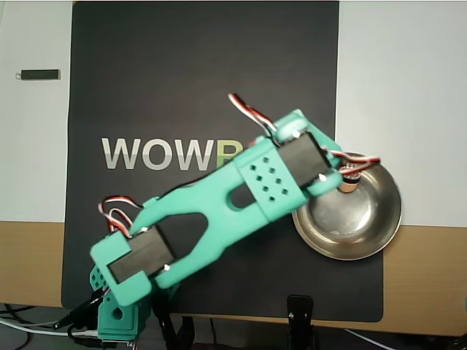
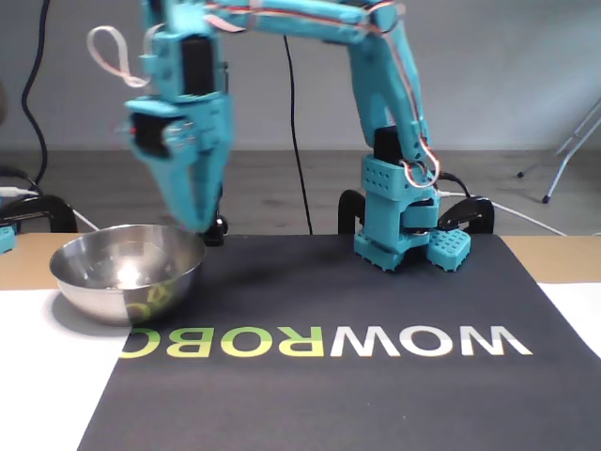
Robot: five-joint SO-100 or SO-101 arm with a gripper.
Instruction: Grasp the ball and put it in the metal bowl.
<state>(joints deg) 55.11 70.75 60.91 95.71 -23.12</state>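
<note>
The shiny round metal bowl sits at the right edge of the black mat in the overhead view, partly on the white sheet. In the fixed view, the bowl is at the left. A small tan ball lies inside it, close to the far rim. The teal plastic arm covers the bowl's left rim. The claw hangs above the bowl's right rim, its tips pressed together and holding nothing. The mat's far half has open room. A small dark stick lies far left on the table.
</note>
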